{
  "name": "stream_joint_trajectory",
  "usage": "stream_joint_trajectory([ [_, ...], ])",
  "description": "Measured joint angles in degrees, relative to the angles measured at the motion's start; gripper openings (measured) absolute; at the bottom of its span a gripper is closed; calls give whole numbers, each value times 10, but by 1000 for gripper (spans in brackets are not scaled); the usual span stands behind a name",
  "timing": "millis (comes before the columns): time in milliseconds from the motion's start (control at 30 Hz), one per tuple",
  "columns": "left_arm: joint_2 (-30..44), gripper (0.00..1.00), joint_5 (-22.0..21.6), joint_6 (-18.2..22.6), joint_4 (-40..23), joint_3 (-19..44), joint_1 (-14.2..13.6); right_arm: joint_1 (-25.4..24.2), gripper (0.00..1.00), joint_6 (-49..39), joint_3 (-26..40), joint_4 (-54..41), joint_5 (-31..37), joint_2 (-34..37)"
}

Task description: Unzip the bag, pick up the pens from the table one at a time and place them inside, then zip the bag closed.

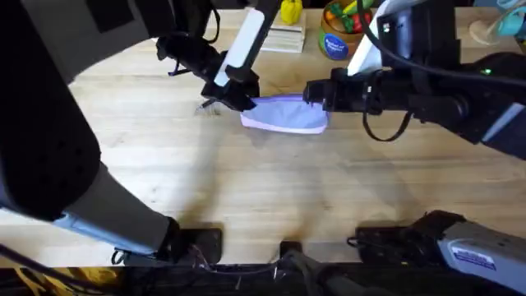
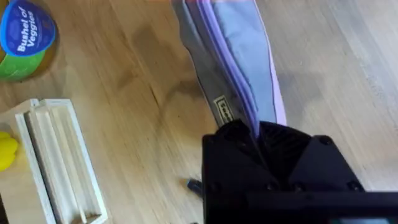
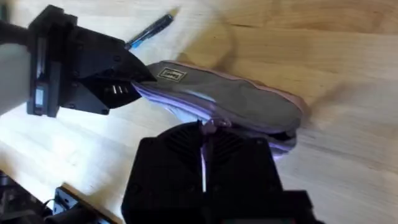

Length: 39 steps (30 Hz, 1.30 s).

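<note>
You've got both grippers, left gripper [image 1: 234, 97] and right gripper [image 1: 316, 92], clamped on opposite ends of the bag [image 1: 285, 113] mid-table, one pen [image 3: 149, 30] still out, zip work unfinished.

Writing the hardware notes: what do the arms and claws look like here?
Both arms are black with white and grey link covers and loose black cables. The left claw and right claw are black and blocky, with ribbed tops in the wrist views. The right arm carries a small green light.
</note>
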Motion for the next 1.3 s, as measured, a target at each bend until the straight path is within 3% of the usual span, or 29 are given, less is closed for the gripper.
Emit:
stream_joint_trajectory([
  [233,0,41,-6,0,0,0,1,29,31,35,15,72,-28,78],
  [667,0,41,-9,0,4,0,2,108,31,43,158,66,-66,238],
  [833,0,41,-10,0,4,0,3,108,30,43,160,65,-70,239],
  [867,0,41,-10,0,4,0,3,107,62,44,160,64,-71,239],
  [967,0,42,-11,2,3,0,3,103,379,33,164,55,-75,238],
  [1067,0,42,-11,2,4,0,3,91,608,10,168,33,-80,226],
  [1100,0,41,-10,2,3,0,0,84,736,-25,170,3,-76,201],
  [1167,0,41,-10,2,2,0,-1,78,784,-52,170,-23,-65,176],
  [1267,0,42,-9,2,2,0,0,62,970,-94,170,-56,-48,132],
  [1300,0,42,-9,2,2,0,0,56,990,-105,170,-67,-41,116],
])
